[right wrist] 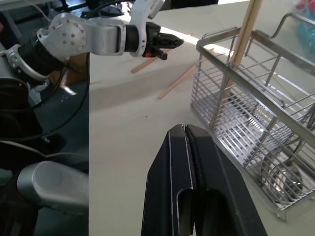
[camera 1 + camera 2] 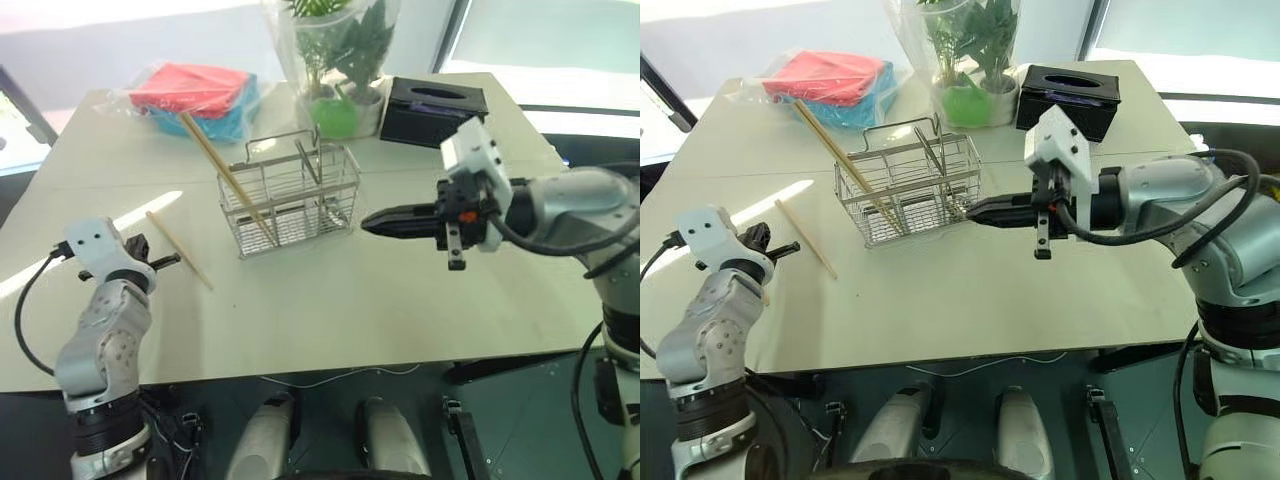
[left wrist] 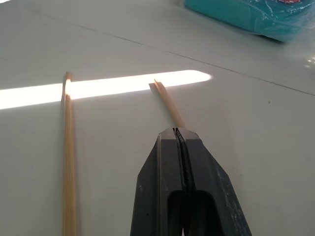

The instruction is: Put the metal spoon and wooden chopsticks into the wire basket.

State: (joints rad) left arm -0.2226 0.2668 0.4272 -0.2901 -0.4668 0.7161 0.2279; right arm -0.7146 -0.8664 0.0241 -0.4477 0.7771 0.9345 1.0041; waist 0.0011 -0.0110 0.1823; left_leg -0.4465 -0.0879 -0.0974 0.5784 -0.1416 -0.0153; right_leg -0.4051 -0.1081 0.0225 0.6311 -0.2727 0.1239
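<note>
Left gripper [image 2: 172, 260]: seen at the near left of the table [image 2: 400, 300], black fingers pressed together with nothing between them; in the left wrist view the closed tips [image 3: 178, 135] are held low over the tabletop.
Loose chopsticks: one wooden stick [image 2: 180, 250] is seen lying flat on the table, just beside the left gripper and left of the basket; in the left wrist view two sticks are seen on the surface, one [image 3: 68, 157] to the side of the fingers and one [image 3: 170, 105] running out from behind the fingertips. The tips are clear of that stick.
Plastic bag: a red and teal bundle in clear wrap [image 2: 200, 95] is placed at the far left of the table.
Wire basket [image 2: 290, 200]: stood upright at the middle of the table, wire handle on top.
Chopsticks in basket: two long sticks are leaned inside the basket's left part, their upper ends projecting well above the rim toward the far left.
Metal spoon: its bowl [image 1: 281, 178] is seen resting at the bottom of the basket in the right wrist view, handle [image 2: 309, 165] raised against a divider.
Potted plant [image 2: 340, 60]: set behind the basket, wrapped in clear film.
Tissue box [image 2: 432, 110]: black, placed right of the plant.
Right gripper [image 2: 375, 222]: held above the table just right of the basket, pointed toward it, fingers shut and empty.
</note>
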